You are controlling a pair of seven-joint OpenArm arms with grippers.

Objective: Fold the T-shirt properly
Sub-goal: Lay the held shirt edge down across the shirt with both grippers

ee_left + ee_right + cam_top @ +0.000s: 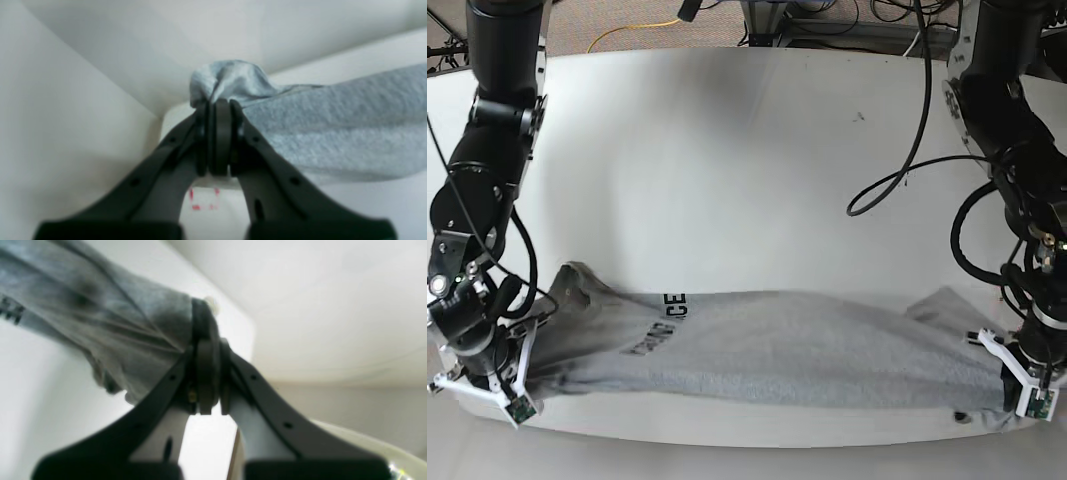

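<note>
Grey T-shirt [777, 345] stretched, rumpled, black lettering partly showing; both arms' fingers [220, 133] clamped on cloth.

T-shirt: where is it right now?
In the base view the T-shirt hangs stretched in the air above the table, between the right pincer and the left pincer.

Heather-grey T-shirt [777, 345], stretched lengthwise into a long, rumpled band in the air above the white table [727, 180]. Partly folded over on itself, with soft creases running its length. Black block lettering (only a few letters readable, turned sideways) peeking out at a fold toward one end. One sleeve flared up near each end. Both ends bunched and pinched tight, lifted well above the table.
</note>
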